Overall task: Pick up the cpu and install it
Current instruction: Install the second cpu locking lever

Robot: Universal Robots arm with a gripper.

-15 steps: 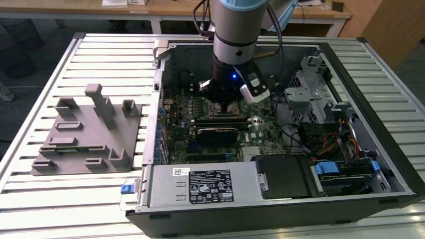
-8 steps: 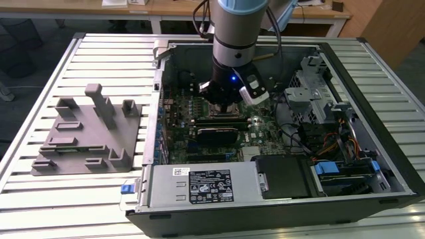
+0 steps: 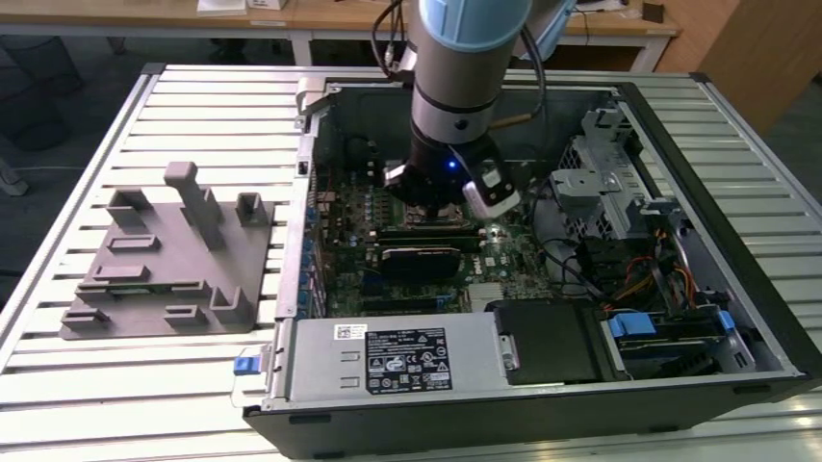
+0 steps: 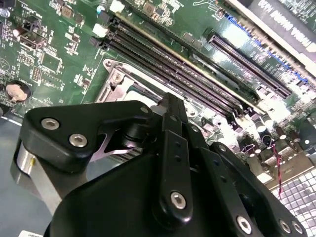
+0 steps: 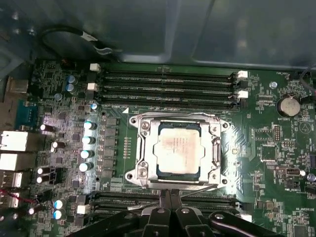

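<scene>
The cpu (image 5: 177, 150), a small square chip with a pale silver top, lies flat inside the metal-framed socket (image 5: 140, 126) on the green motherboard (image 5: 276, 148) in the first wrist view. My gripper (image 5: 170, 193) hovers just beside the socket's edge, its two black fingers pressed together with nothing between them. In the second wrist view the gripper (image 4: 170, 101) covers most of the socket (image 4: 116, 81), so the chip is hidden there. In the exterior view the gripper (image 3: 444, 207) hangs low inside the open computer case (image 3: 719, 318), over the middle of the board.
Memory slots (image 5: 168, 81) run along both sides of the socket. A black upright card (image 3: 418, 260) sits just in front of the gripper. Drive cages (image 3: 603, 183) and cables crowd the exterior view's right. A grey plastic tray (image 3: 167, 260) with upright posts lies on the slatted table at the left.
</scene>
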